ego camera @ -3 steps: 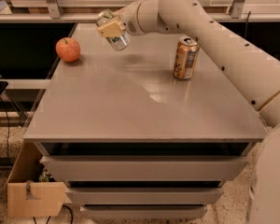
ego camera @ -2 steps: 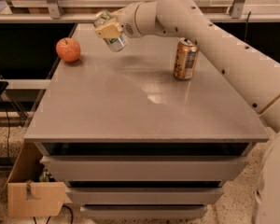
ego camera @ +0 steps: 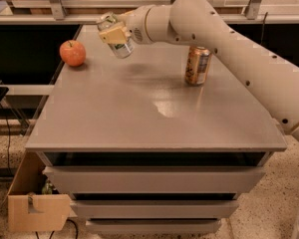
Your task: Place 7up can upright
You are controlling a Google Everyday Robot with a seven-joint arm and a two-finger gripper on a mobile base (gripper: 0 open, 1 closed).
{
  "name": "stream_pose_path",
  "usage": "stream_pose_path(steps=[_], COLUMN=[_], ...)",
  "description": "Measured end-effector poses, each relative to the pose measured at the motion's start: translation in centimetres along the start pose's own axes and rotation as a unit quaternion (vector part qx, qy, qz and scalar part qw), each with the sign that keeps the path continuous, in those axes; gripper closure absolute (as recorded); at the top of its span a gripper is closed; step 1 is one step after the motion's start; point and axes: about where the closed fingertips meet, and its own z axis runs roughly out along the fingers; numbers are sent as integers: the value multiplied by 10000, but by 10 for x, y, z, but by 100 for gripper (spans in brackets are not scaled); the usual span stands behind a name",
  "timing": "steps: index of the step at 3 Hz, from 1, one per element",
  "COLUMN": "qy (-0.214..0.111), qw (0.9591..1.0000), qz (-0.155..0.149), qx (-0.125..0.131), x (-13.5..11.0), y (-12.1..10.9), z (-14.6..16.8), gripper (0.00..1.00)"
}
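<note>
Since a second ago your gripper (ego camera: 115,34) has drifted slightly toward the apple (ego camera: 73,53), jaws clamped across the can (ego camera: 120,46). It hangs tilted, upper end leaning apple-ward, just right of the apple and above the table (ego camera: 154,118). You're mid-carry: next, roll the wrist until it stands vertical, then lower. Your arm (ego camera: 214,29) reaches in from far right of the apple, stretched nearly level.
</note>
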Motion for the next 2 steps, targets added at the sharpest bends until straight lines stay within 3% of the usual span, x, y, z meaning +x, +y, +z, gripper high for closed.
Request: stream_pose_path(steps=[2], qy=[-272], qw=[9990], qz=[339], qx=[-139], x=[6], y=[20], z=[-19], gripper=[100])
